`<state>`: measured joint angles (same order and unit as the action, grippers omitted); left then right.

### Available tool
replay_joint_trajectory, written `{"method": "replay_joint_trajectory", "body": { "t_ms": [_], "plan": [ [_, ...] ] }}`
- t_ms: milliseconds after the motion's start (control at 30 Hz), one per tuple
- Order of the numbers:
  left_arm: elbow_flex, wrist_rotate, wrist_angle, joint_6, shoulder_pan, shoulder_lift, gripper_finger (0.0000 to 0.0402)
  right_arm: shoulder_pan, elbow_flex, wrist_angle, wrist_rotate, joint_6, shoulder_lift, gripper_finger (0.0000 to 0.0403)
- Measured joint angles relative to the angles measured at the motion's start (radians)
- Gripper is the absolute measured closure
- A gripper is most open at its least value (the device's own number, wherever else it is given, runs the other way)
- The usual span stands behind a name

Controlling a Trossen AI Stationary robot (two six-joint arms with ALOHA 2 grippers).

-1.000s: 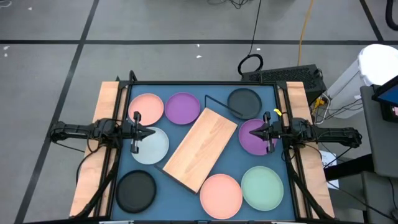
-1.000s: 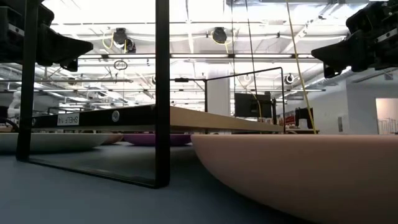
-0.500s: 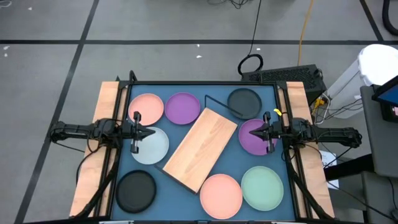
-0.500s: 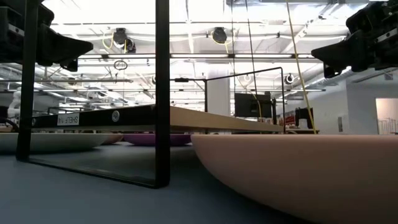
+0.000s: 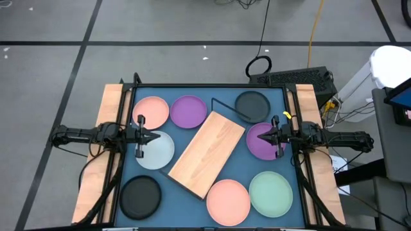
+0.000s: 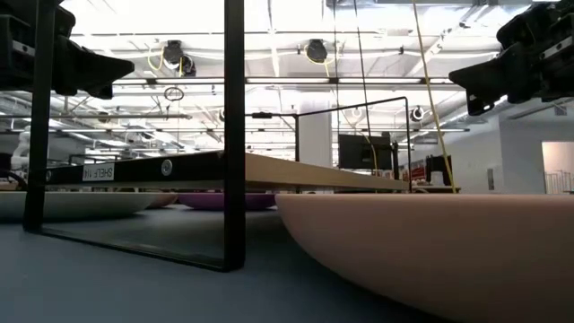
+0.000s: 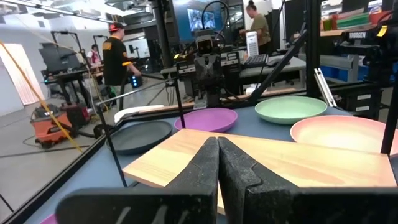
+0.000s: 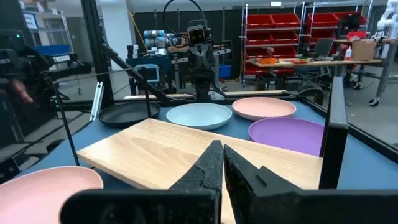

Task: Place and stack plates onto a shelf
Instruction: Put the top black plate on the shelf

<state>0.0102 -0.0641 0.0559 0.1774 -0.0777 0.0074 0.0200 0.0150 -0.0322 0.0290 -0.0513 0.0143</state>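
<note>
The shelf (image 5: 207, 154) lies diagonally mid-table, empty between the arms, its long axis running far-right to near-left, with the left gripper (image 5: 154, 137) clenched over the white-grey plate (image 5: 156, 153) and the right gripper (image 5: 264, 135) clenched, seemingly over the purple plate (image 5: 262, 142), about equally near.

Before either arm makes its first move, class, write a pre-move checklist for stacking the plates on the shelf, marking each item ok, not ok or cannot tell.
1. Shelf top is bare and ready for plates: ok.
2. Shelf squared to the table: not ok, it lies diagonally.
3. Left gripper open for a grasp: not ok, shut, empty, above the white-grey plate.
4. Right gripper open for a grasp: not ok, shut, empty, above a purple plate.
5. All plates are lying singly on the table, none stacked: ok.
6. Room under the shelf board for a second tier: cannot tell.
</note>
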Motion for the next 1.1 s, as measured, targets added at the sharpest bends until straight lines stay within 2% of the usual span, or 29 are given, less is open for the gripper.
{"method": "replay_joint_trajectory", "body": {
  "t_ms": [333,500,767,1100],
  "plan": [
    [0.000,0.000,0.000,-0.031,0.000,0.000,0.0398,0.000,0.010,-0.022,0.024,-0.050,0.006,0.0403],
    [0.000,0.000,0.001,-0.032,0.000,0.000,0.0398,0.000,0.066,0.003,-0.001,-0.020,0.049,0.0403],
    [0.000,0.000,0.000,-0.032,0.000,0.000,0.0398,-0.001,0.253,0.000,-0.031,-0.027,0.208,0.0403],
    [0.000,-0.001,0.000,-0.026,0.000,0.000,0.0398,-0.002,0.624,0.123,-0.031,-0.071,0.512,0.0403]
  ]
}}
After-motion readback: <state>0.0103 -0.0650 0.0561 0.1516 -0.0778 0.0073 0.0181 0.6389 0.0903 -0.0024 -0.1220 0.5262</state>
